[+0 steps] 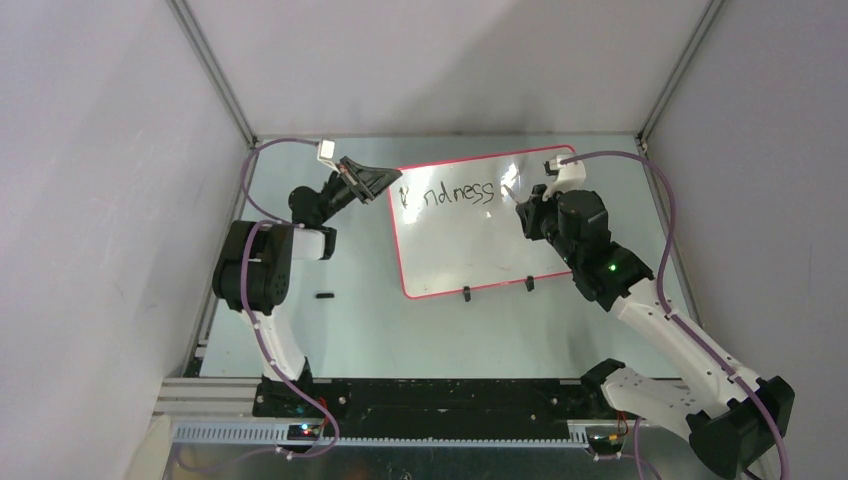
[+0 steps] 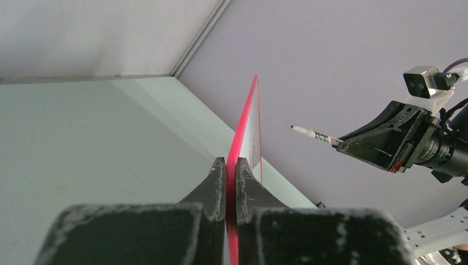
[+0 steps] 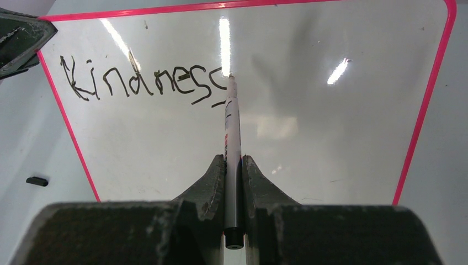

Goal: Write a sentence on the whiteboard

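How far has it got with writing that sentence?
Done: one word, Kindness, is on the whiteboard. In hand: the right gripper holds the marker at its last letter while the left gripper clamps the board's edge. Left: further words; the board beyond it is blank.

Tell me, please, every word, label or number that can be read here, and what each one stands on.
"Kindness": black handwritten word on the whiteboard; its last letter is partly behind the marker tip.
Red and dark print on the marker barrel: too small to read.
No other text can be seen.
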